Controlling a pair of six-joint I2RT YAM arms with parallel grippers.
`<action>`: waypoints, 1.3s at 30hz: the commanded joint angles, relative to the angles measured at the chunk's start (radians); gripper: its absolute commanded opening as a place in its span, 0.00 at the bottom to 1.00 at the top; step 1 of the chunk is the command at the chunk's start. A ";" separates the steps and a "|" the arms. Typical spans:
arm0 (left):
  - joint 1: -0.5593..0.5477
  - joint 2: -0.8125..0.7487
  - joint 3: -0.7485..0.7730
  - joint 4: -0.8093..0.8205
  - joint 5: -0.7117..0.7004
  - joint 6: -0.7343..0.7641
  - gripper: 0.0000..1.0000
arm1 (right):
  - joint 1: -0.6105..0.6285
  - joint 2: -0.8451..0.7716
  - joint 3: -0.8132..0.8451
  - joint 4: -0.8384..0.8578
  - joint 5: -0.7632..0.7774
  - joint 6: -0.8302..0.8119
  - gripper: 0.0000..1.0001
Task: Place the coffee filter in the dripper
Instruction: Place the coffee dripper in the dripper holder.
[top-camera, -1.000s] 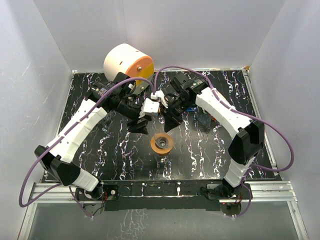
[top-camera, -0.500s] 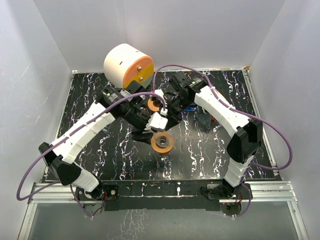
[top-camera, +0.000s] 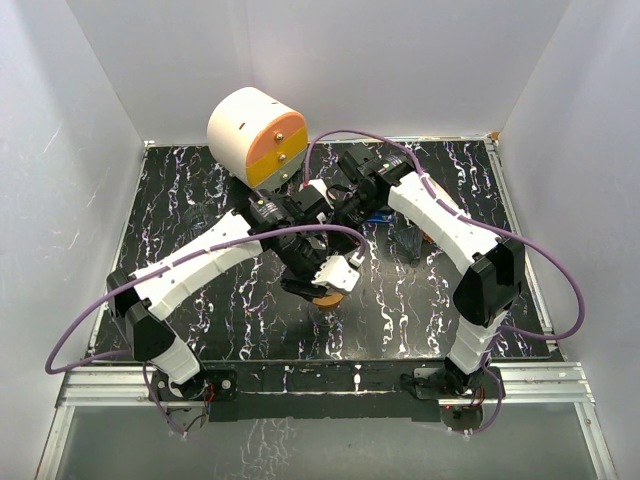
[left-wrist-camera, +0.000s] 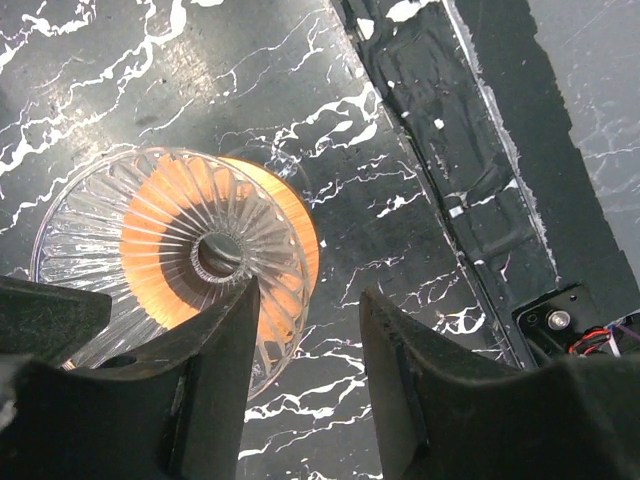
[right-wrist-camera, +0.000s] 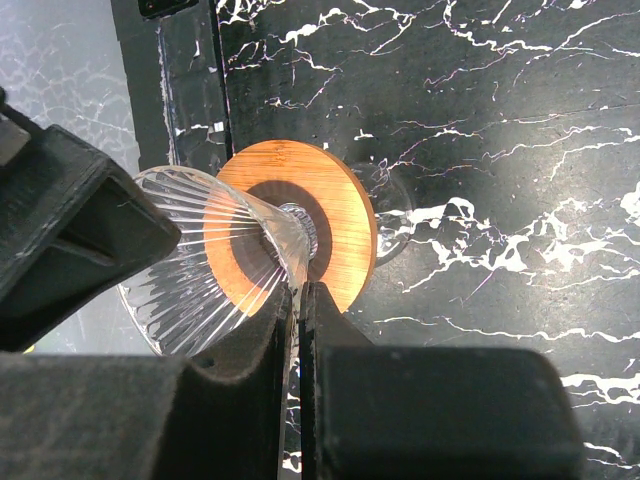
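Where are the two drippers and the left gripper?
Table dripper (left-wrist-camera: 165, 215): left wrist view, on its ribbed glass cone.
Tilted dripper (right-wrist-camera: 340, 215): right wrist view, on its wooden disc.
Left gripper (left-wrist-camera: 310, 292): left wrist view, midway between its fingertips.

Left pincer (left-wrist-camera: 310, 305) parted over ribbed glass dripper (left-wrist-camera: 175, 235) on black marbled table (left-wrist-camera: 330, 90).

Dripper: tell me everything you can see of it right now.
The dripper is a clear ribbed glass cone with a centre hole, seated on a round wooden collar. It stands upright on the black marbled table, with nothing showing inside. The open left tool hangs at its rim, one finger across it. The shut right tool sits close; contact is unclear.
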 joint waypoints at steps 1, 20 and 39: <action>-0.007 -0.010 -0.027 0.012 -0.031 0.019 0.41 | 0.010 -0.006 0.046 0.004 -0.008 0.006 0.00; 0.000 -0.045 -0.108 0.044 -0.063 -0.003 0.22 | 0.012 -0.032 0.013 0.011 0.021 0.005 0.20; 0.036 -0.076 -0.197 0.094 -0.031 -0.061 0.15 | 0.019 -0.006 0.015 0.018 0.038 0.011 0.13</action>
